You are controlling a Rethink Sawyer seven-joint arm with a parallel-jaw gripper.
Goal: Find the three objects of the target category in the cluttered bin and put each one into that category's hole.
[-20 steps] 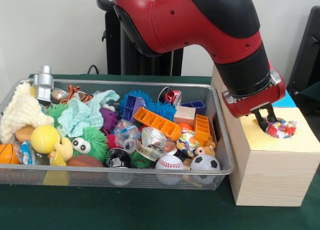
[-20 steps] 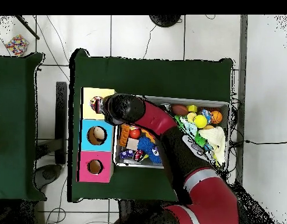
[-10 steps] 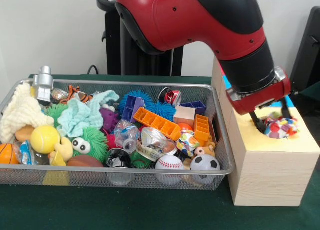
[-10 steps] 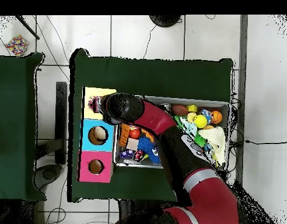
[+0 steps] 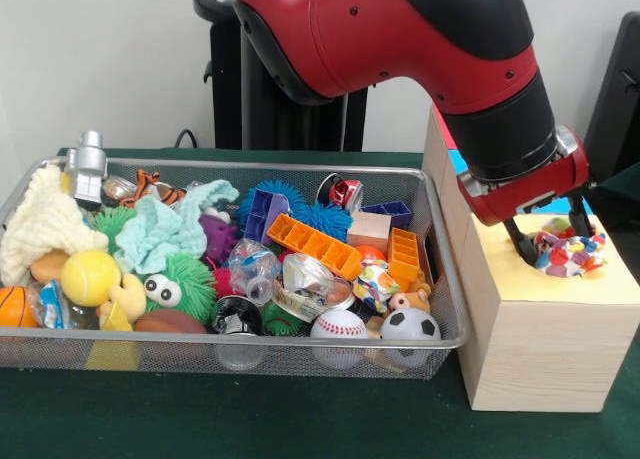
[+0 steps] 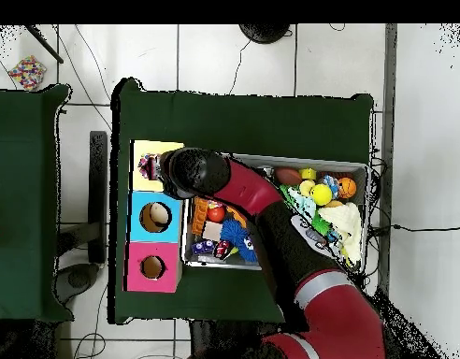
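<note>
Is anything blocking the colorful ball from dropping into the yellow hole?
Nothing visible does. The colorful ball sits between the open gripper fingers, right at the hole in the yellow box top.

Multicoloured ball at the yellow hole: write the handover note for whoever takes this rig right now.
Tool: fingers spread either side of the multicoloured ball, so read it as open; a light grip cannot be ruled out.
Ball: sitting at the mouth of the hole in the yellow-topped box, partly above the rim, not yet dropped through.
Overhead view: the yellow hole is mostly in view, with the ball in it; the blue hole and pink hole are both visible.
Wire bin: full of mixed toys, including a baseball, a soccer ball and a yellow ball.
Left: confirm this ball falls in, then go on searching the bin. Earlier deposits cannot be counted from here.
</note>
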